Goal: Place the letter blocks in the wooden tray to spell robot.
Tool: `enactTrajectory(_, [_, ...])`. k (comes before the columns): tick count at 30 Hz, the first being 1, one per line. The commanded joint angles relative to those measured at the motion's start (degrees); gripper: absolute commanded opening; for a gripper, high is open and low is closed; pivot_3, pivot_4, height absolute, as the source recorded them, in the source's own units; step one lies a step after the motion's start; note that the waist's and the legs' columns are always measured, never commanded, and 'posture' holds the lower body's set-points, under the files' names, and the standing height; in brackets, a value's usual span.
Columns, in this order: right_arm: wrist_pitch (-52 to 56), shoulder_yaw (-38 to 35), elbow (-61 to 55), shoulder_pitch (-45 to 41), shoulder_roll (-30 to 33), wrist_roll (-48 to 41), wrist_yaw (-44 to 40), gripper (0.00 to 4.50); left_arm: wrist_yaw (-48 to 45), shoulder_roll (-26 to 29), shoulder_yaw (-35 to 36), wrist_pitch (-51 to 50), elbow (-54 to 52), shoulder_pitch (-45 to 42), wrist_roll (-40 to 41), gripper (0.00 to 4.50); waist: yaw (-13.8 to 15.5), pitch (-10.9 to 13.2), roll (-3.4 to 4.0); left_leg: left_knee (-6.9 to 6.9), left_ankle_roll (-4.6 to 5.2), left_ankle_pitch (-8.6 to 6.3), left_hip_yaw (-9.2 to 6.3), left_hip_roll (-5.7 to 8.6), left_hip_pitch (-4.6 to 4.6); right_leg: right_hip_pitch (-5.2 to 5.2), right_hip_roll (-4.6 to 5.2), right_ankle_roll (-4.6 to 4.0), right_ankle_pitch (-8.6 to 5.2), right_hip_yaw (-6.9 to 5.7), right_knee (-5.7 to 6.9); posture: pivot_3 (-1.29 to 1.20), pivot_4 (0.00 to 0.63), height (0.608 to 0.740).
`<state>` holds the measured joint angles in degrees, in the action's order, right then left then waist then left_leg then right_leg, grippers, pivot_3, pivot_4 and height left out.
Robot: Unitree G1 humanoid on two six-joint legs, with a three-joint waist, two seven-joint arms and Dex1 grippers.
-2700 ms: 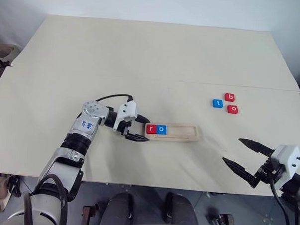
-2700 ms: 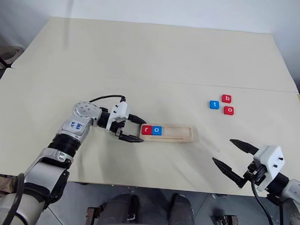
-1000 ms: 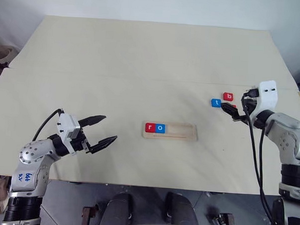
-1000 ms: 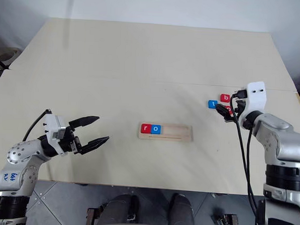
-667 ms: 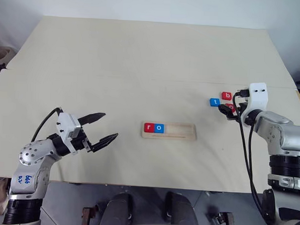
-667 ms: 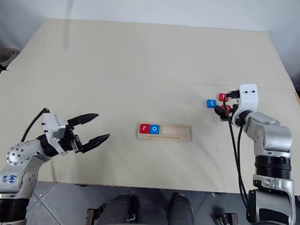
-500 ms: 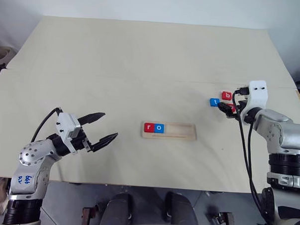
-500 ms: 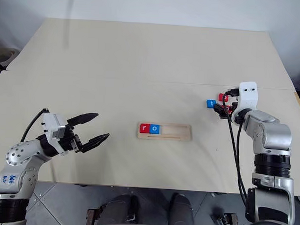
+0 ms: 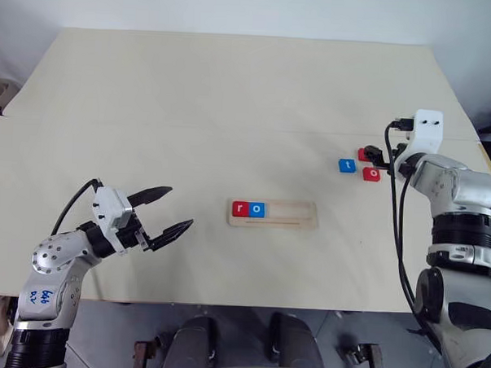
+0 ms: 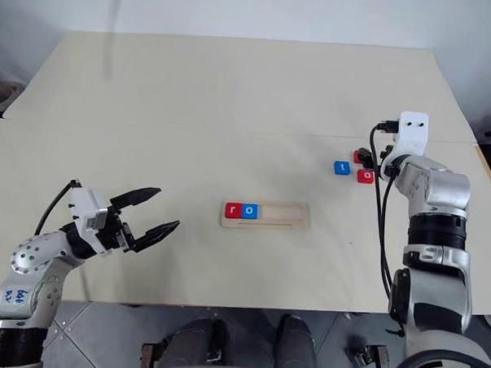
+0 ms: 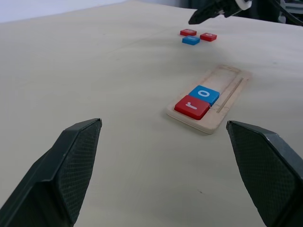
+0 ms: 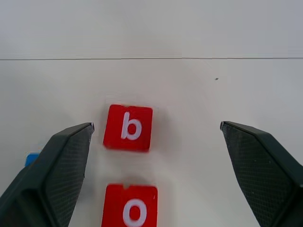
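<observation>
The wooden tray (image 9: 273, 214) lay mid-worktop, toward the near edge, holding red r (image 9: 240, 208) and blue o (image 9: 257, 209) at its left end. The right pincer (image 12: 154, 156), jaws wide and empty, hung over the red b (image 12: 128, 127) near the right edge. Risk: the red o (image 12: 130, 211) and blue t (image 9: 346, 166) lay close by; closing fingers might knock them. The left pincer (image 9: 169, 211) stood open, idle.

In front of you the pale surface (image 9: 233, 94), crossed by a thin seam, carries the wooden tray (image 9: 293, 214) near its middle and, well apart to the right, three loose blocks close together: blue t (image 9: 346, 166), red b (image 12: 128, 127) and red o (image 9: 371, 174).
</observation>
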<state>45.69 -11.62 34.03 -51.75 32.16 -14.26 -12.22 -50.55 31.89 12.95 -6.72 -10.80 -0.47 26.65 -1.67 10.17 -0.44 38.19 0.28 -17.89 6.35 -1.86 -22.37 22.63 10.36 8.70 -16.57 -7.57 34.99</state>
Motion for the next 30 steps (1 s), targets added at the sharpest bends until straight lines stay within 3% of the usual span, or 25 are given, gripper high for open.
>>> enactTrajectory(1, [-4.8,-0.2,7.0,-3.9,-0.9,1.9,1.0,4.5,0.6,-0.3,0.6,0.9,-2.6,0.7,0.6,4.48,-0.1,0.0,0.0,0.0,0.0,0.0,0.0,0.0,0.01,0.0,0.0,0.0,0.0,0.0,0.0,0.0,0.15,0.74])
enactTrajectory(7, [-12.1,0.4,18.1,-9.1,-3.5,4.5,1.9,4.5,1.9,-0.8,0.6,1.0,-4.0,2.1,0.7,4.48,-0.3,0.0,0.02,-0.03,-0.02,0.01,0.03,-0.02,0.01,0.03,-0.01,0.0,0.0,0.02,0.0,0.0,0.15,0.74])
enactTrajectory(12, [-12.1,1.1,21.8,-10.4,-4.9,6.0,2.3,4.5,2.9,-0.9,1.3,1.0,-5.0,3.0,0.8,4.48,-0.4,0.0,0.03,-0.03,-0.03,0.02,0.03,-0.02,0.01,0.03,-0.01,0.0,0.0,0.04,0.0,0.0,0.15,0.74])
enactTrajectory(21, [-8.6,0.4,17.4,-8.8,-5.7,5.2,3.4,1.49,3.1,-0.6,0.9,1.1,-4.3,2.2,0.8,4.5,-0.1,0.0,0.03,0.0,-0.03,0.01,0.02,-0.03,0.01,0.01,0.0,0.0,0.0,0.03,0.01,0.0,0.15,0.74])
enactTrajectory(30, [1.7,-1.9,-1.7,-4.1,-2.0,2.4,1.2,1.46,1.2,-0.4,-1.3,0.3,-1.7,-1.2,0.6,4.5,0.0,0.0,0.08,-0.04,-0.03,0.01,0.02,-0.02,-0.02,0.04,-0.01,0.0,0.0,0.03,-0.02,0.0,0.15,0.74])
